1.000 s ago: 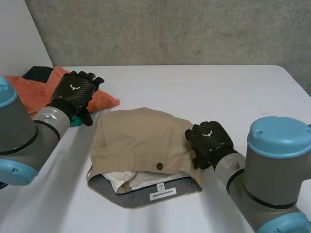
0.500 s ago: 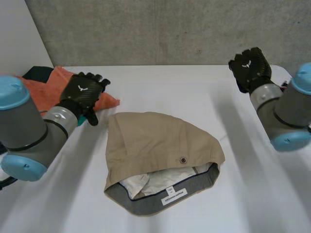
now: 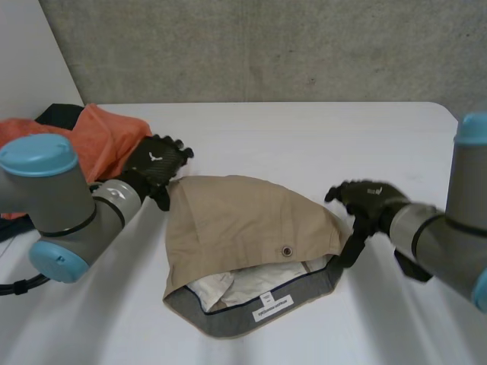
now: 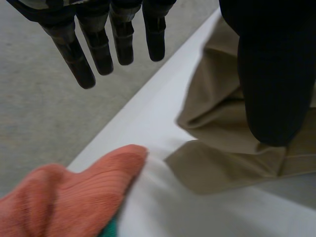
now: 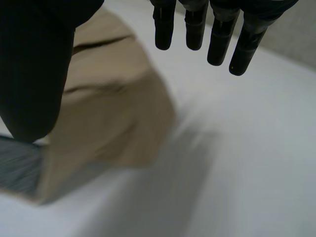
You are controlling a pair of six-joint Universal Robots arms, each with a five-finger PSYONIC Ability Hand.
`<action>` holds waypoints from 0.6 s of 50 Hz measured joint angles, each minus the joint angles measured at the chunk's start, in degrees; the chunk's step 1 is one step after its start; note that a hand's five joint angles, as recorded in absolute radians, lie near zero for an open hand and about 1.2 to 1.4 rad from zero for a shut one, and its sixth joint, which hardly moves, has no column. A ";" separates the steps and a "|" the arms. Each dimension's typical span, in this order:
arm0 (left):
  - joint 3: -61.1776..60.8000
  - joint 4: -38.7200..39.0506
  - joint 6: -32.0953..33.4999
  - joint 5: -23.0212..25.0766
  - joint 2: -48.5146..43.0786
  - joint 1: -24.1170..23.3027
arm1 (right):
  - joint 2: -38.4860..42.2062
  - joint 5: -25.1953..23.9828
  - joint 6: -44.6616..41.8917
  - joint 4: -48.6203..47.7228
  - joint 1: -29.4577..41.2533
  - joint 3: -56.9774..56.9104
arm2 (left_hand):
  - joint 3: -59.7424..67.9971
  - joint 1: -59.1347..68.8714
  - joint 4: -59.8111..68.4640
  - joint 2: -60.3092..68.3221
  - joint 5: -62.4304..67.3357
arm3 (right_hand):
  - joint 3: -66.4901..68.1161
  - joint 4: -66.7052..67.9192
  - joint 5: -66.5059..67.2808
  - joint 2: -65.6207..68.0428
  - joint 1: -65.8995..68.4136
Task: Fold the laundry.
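Folded tan trousers (image 3: pixel 243 220) lie in the middle of the white table (image 3: pixel 304 137), their grey waistband and white label turned toward me. My left hand (image 3: pixel 157 161) hovers open at the trousers' far left corner, fingers (image 4: pixel 79 59) straight and the thumb over the tan cloth (image 4: pixel 217 113). At the trousers' right edge my right hand (image 3: pixel 367 199) is open too, its fingers (image 5: pixel 210 34) straight above the bare table and its thumb (image 5: pixel 34 74) over the tan cloth (image 5: pixel 108 118). Neither hand holds anything.
A pile of orange cloth (image 3: pixel 95 141) with a dark and a teal piece lies at the far left of the table, just behind my left hand; its orange edge (image 4: pixel 74 197) is close to the trousers' corner. A grey wall stands behind the table.
My right hand has swung from high at the back right down to the trousers' right edge. The left hand has moved closer to the trousers' far left corner. The trousers lie unchanged.
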 measured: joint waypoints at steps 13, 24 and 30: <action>1.68 -0.66 -0.22 2.51 -3.27 -1.06 | 2.67 1.47 2.90 -13.34 1.00 7.67 | 47.09 43.83 47.45 47.32 46.29 | 27.32 26.17 24.71 28.58 24.67; 0.93 -1.68 -0.72 -1.52 3.13 -5.02 | 4.96 8.05 -11.61 -27.89 0.17 -1.04 | 50.16 44.62 50.58 50.39 48.71 | 54.90 54.00 51.13 53.83 39.05; -0.53 -2.22 -0.81 -9.69 9.07 -8.73 | 11.13 8.20 -23.38 -31.40 0.48 -14.11 | 50.24 44.62 50.59 50.50 48.71 | 54.90 54.01 51.27 53.83 39.05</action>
